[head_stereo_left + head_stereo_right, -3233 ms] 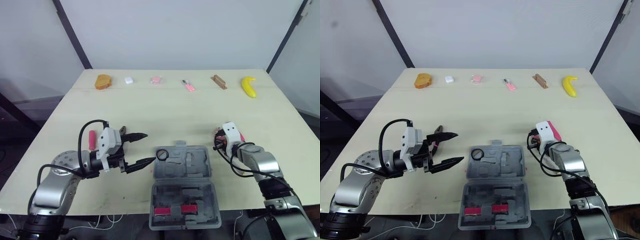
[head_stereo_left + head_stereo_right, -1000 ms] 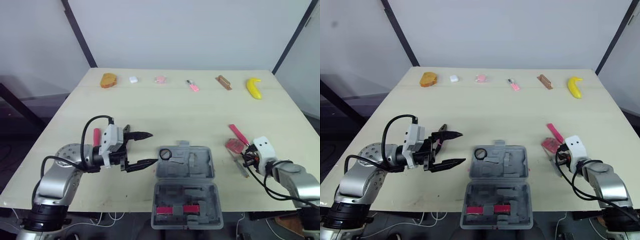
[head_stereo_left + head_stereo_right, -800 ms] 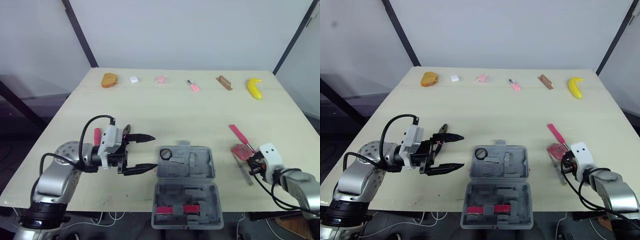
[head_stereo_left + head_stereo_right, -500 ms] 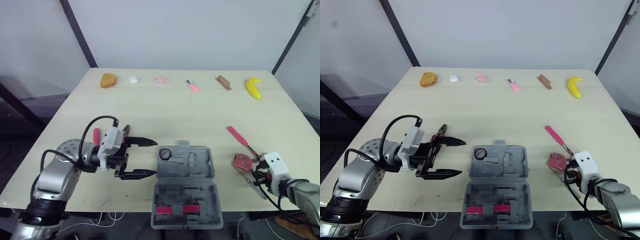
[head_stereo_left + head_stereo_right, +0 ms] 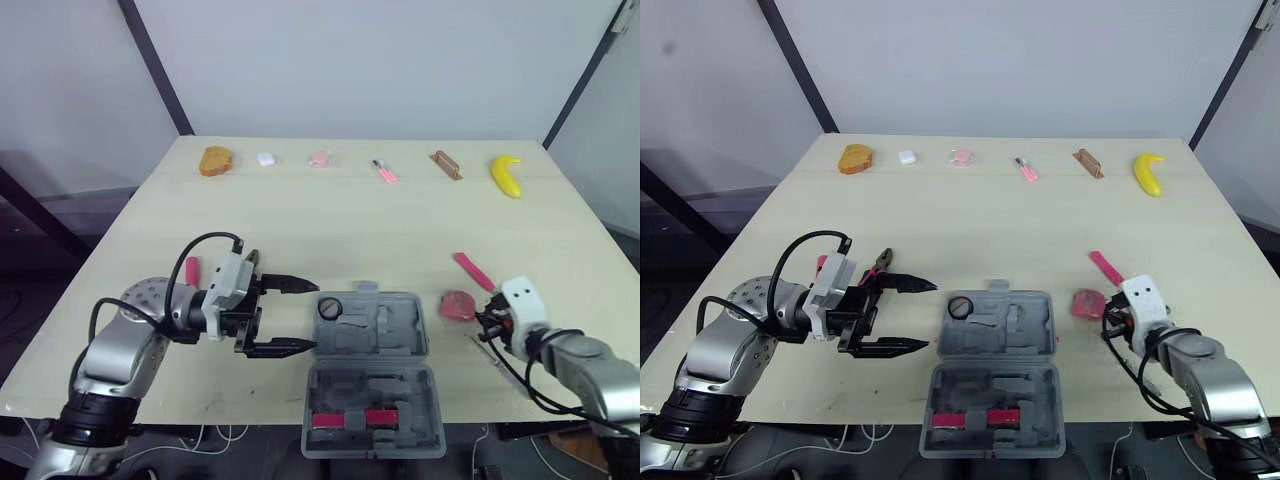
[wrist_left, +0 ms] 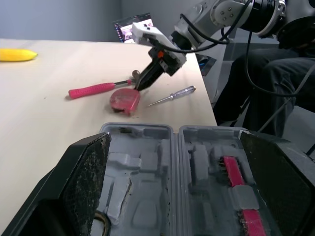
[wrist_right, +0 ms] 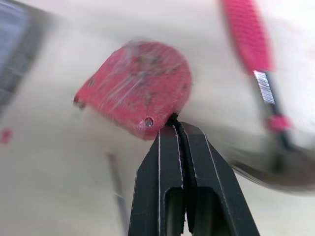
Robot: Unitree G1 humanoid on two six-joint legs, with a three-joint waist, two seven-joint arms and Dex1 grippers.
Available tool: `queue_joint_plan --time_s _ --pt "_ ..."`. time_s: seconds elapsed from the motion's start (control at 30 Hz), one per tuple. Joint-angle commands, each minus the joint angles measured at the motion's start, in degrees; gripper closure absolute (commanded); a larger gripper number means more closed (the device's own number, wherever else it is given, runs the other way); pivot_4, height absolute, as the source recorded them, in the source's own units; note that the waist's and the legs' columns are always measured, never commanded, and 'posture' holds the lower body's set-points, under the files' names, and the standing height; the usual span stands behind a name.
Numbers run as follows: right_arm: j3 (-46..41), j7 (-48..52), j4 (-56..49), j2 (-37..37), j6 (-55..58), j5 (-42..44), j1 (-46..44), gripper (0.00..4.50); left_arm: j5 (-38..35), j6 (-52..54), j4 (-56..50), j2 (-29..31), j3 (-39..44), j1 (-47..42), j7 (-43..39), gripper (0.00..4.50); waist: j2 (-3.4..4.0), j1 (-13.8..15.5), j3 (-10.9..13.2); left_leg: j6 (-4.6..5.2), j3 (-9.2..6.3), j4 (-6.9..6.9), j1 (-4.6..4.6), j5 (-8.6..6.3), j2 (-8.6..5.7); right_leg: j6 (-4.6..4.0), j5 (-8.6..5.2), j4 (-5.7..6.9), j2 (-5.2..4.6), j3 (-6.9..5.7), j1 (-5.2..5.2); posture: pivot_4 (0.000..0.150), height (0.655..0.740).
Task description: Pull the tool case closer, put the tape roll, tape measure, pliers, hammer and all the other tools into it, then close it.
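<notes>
Open case at the table's near edge, tape roll in its far-left corner, left gripper spread wide just left of it, right gripper pinched closed, tips touching the tape measure, hammer just beyond

A pale wooden table stands before white walls crossed by dark poles.

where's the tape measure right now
In the head views the tape measure lies on the robot's right, between the open tool case and the shut right gripper, whose tips sit at its edge; the red-handled hammer lies just beyond.
</notes>
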Motion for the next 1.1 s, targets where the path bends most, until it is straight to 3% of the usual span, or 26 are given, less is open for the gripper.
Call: queue_joint_plan --time_s 0.03,0.37,1.1 --pt "1.06 -0.12 -1.14 0.53 -0.06 0.20 -1.14 4.46 -0.78 -0.36 -1.86 0.57 1.77 0.44 0.76 0.00 0.00 0.08 0.00 0.00 0.00 0.00 0.00 0.00 0.00 0.00 0.00 0.00 0.00 0.00 0.00 0.150 0.7400" --pt "6.47 3.74 -6.30 -1.13 4.55 3.28 0.38 4.46 -1.28 -0.37 -3.19 1.40 3.06 2.32 1.62 0.00 0.00 0.14 0.01 0.00 -0.02 0.01 -0.01 0.00 0.01 0.00 0.00 0.01 -0.01 -0.02 0.00 0.150 0.7400" --pt "8.19 10.04 -17.47 -11.56 11.34 10.24 11.61 4.46 -1.62 -0.70 -2.34 2.69 3.15 1.76 -1.33 0.00 -0.06 0.05 0.03 0.00 -0.05 0.01 0.00 0.00 0.01 0.00 0.00 0.01 0.01 -0.04 0.00 0.150 0.7400"
